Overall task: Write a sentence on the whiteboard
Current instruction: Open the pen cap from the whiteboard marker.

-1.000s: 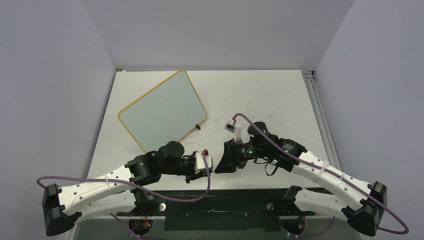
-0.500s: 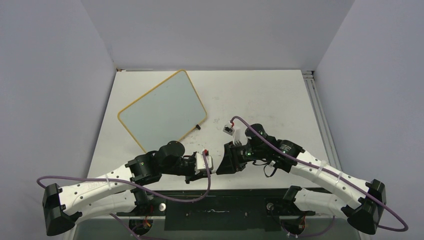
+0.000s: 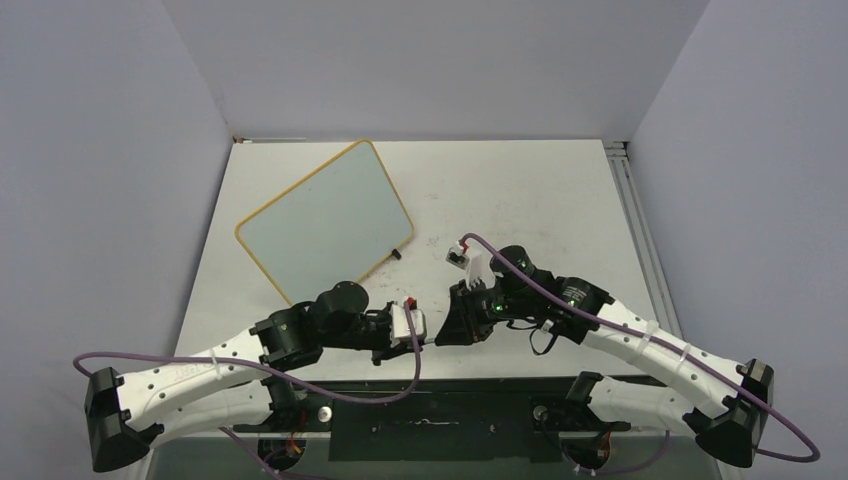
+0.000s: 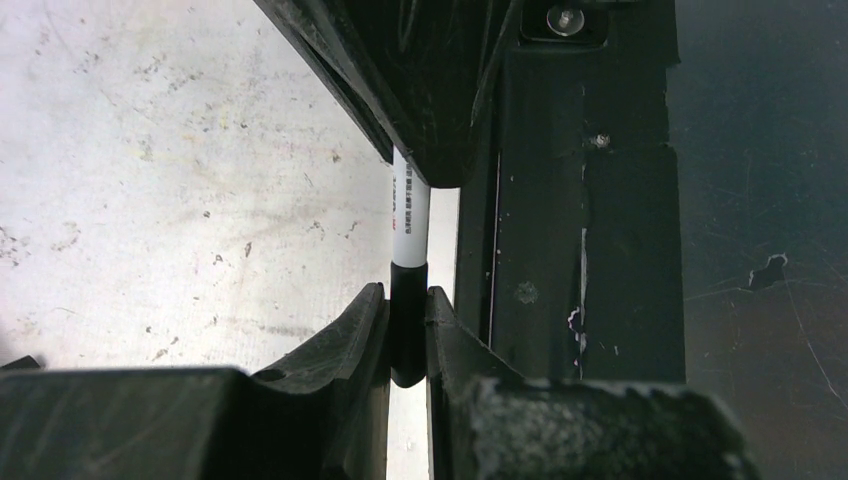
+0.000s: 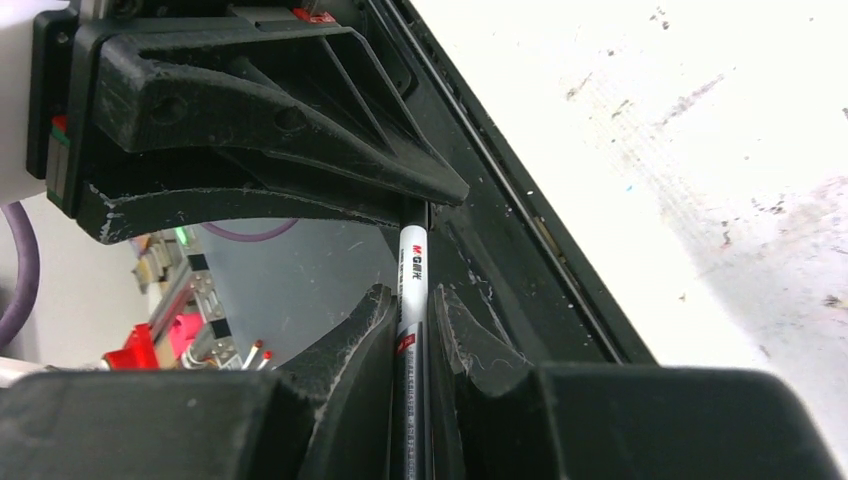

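Observation:
The whiteboard [image 3: 325, 222] lies tilted at the back left of the table, with a yellow-orange rim. Its face looks blank; no sentence shows. A marker [image 4: 409, 210] with a white body and a black cap [image 4: 407, 320] is held between both grippers at the table's near edge. My left gripper [image 4: 407, 300] is shut on the black cap. My right gripper [image 5: 413, 300] is shut on the marker's body [image 5: 412, 265]. In the top view the left gripper [image 3: 422, 340] and the right gripper [image 3: 442, 334] meet tip to tip.
The white tabletop [image 3: 520, 195] is scuffed with faint smudges. A small black foot [image 3: 397, 254] sticks out at the whiteboard's near right corner. A black frame rail [image 4: 570, 250] runs along the table's near edge under the grippers. A metal rail [image 3: 630, 200] lines the right edge.
The right wrist has shifted slightly to the left. The left gripper stays shut on the marker, and the right gripper has closed on it. The left arm and the whiteboard have not moved.

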Motion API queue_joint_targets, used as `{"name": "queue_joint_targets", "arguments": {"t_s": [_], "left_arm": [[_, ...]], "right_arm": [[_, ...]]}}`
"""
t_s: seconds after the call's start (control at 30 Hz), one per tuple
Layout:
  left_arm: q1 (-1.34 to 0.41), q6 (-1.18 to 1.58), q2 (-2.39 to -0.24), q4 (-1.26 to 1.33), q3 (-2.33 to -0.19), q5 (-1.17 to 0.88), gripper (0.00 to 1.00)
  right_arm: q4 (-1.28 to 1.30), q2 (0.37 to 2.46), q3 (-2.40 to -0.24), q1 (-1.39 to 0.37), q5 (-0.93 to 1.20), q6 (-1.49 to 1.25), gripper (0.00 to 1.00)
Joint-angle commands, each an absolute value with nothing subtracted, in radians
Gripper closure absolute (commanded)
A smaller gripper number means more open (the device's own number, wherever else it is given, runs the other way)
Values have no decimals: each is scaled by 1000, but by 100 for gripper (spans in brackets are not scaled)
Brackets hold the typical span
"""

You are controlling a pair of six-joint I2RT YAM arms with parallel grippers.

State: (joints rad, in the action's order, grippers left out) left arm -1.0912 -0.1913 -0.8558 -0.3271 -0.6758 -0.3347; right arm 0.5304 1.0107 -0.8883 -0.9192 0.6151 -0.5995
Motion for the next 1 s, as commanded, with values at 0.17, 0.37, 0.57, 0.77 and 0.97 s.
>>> {"name": "queue_joint_targets", "arguments": {"t_s": [0.17, 0.37, 0.57, 0.77, 0.97], "left_arm": [[-1080, -192, -816, -302, -687, -239, 100], [-1077, -195, -815, -290, -678, -230, 100], [-1074, -196, -818, -287, -673, -212, 100], [-1074, -201, -821, -285, -669, -197, 100], [-1071, -203, -821, -284, -667, -194, 100]], "right_arm": [[772, 984, -1093, -881, 545, -411, 95], [866, 973, -1139, -763, 655, -320, 95], [932, 984, -1195, -748, 654, -265, 95], [962, 980, -1229, -743, 655, -249, 95], [1014, 983, -1266, -740, 623, -226, 95]]}}
